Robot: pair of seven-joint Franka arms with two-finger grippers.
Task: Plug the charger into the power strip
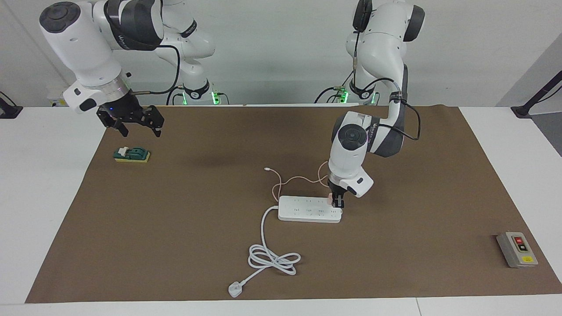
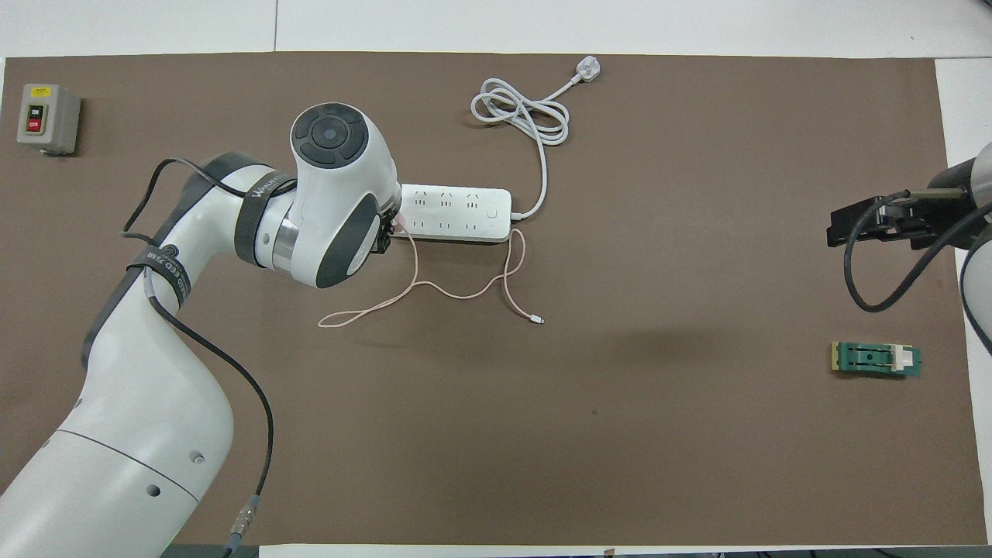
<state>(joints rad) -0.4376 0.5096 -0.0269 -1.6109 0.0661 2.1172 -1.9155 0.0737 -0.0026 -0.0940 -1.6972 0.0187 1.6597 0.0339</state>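
Note:
The white power strip [image 1: 307,210] lies flat mid-mat; it also shows in the overhead view [image 2: 457,211]. Its thick white cord [image 1: 263,237] coils toward the table's edge farthest from the robots and ends in a white plug [image 1: 235,289]. My left gripper [image 1: 338,202] points down at the strip's end toward the left arm. It is shut on the pale pink charger [image 1: 330,199], which sits at the strip's last sockets. In the overhead view the wrist hides most of the charger [image 2: 397,225]. Its thin pink cable [image 2: 457,293] loops nearer the robots and ends in a small white connector [image 2: 539,319]. My right gripper [image 1: 136,127] is open, raised over the mat's edge.
A green block on a yellow base [image 1: 131,154] lies below the right gripper at the right arm's end. A grey box with a red and black switch and a yellow label [image 1: 517,249] sits at the left arm's end, farther from the robots. A brown mat [image 1: 417,245] covers the white table.

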